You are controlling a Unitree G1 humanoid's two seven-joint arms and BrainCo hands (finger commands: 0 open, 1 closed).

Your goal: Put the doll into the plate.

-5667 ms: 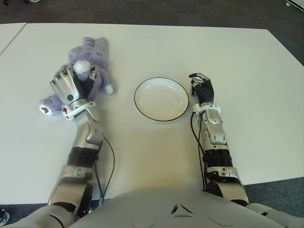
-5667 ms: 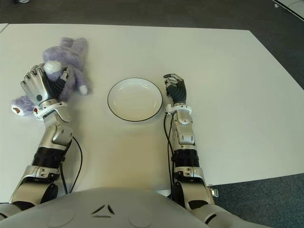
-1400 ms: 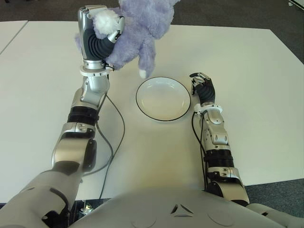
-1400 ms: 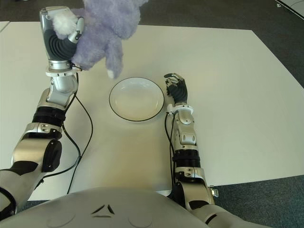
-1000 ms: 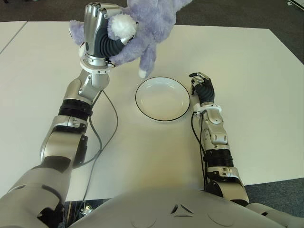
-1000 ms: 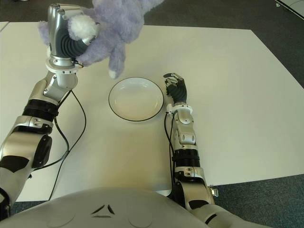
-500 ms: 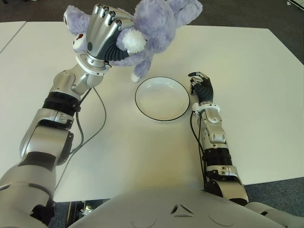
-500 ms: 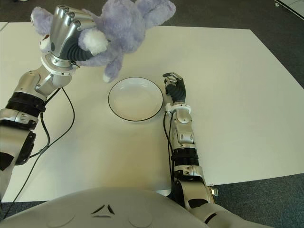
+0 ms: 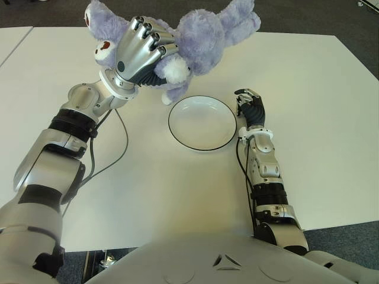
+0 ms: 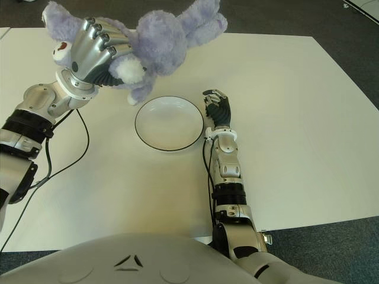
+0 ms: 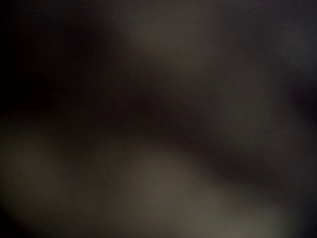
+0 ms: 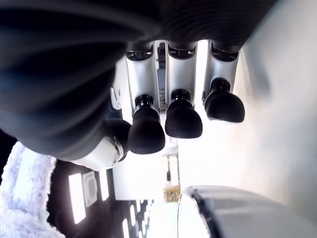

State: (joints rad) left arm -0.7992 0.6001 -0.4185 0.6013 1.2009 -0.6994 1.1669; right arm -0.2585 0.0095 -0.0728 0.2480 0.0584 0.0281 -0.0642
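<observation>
A fluffy purple doll [image 9: 201, 36] hangs in the air above the table, gripped by my left hand [image 9: 142, 53], whose fingers wrap its middle. Doll and hand sit up and to the left of the plate [image 9: 201, 123], a white dish with a dark rim lying flat on the white table [image 9: 308, 89]. One white-tipped paw [image 9: 173, 69] dangles just over the plate's far left rim. My right hand [image 9: 250, 108] shows beside the plate's right edge, fingers curled and holding nothing. The left wrist view is dark and shows nothing.
A black cable [image 9: 115, 155] trails from my left arm across the table. Dark floor [image 9: 296, 18] runs beyond the table's far edge and past its right corner. A second table's edge [image 9: 9, 41] shows at far left.
My left hand has carried the doll a little further right and lower toward the plate, rotating it. The right hand has stayed put.
</observation>
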